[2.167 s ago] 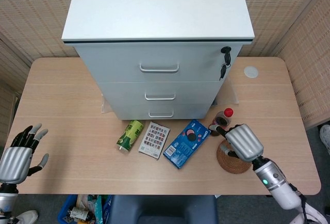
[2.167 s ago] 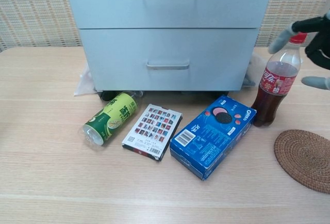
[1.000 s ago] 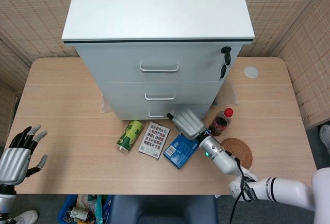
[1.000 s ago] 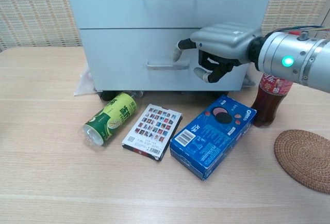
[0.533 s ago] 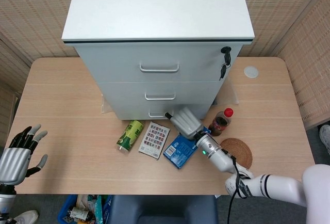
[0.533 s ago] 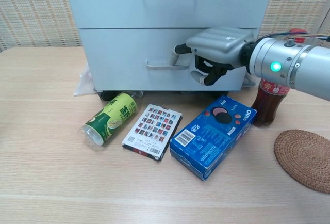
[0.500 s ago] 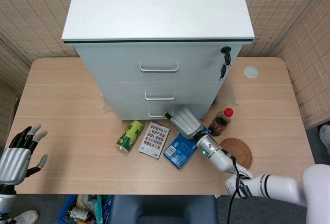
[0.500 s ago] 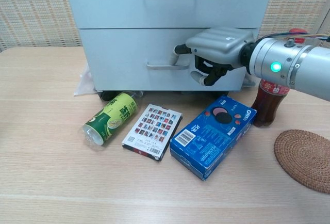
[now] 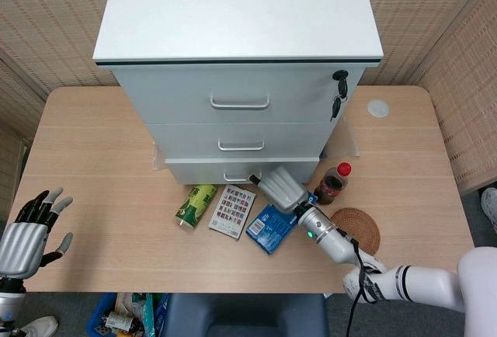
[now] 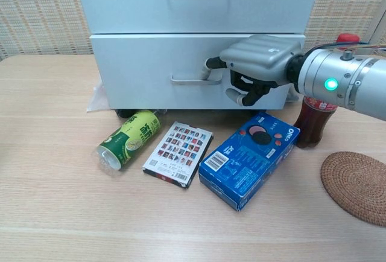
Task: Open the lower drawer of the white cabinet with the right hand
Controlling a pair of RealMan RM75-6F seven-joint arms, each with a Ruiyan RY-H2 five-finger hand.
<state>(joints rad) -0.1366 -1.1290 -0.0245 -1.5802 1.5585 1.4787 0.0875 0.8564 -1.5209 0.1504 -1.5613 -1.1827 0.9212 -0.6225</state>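
R robot hand [image 10: 253, 69] hooked on lower drawer [image 10: 151, 72] handle [image 10: 194, 79]; drawer now out slightly vs 0.5 s ago, opening underway. L robot hand [image 9: 27, 232] wide, idle.

Light wooden surface [image 9: 93, 158], carrying a white cabinet [image 9: 239, 65] at the back middle. In front of the cabinet, lying flat in a row: 1 green bottle [image 10: 128, 139] on its side, 1 card pack [image 10: 178, 153], 1 blue Oreo box [image 10: 248, 158]. Right of the box, 1 cola bottle [image 10: 319, 102] standing upright, and near it 1 round woven coaster [image 10: 357, 186]. Small white disc [image 9: 378, 108] at the far right, beside the cabinet.
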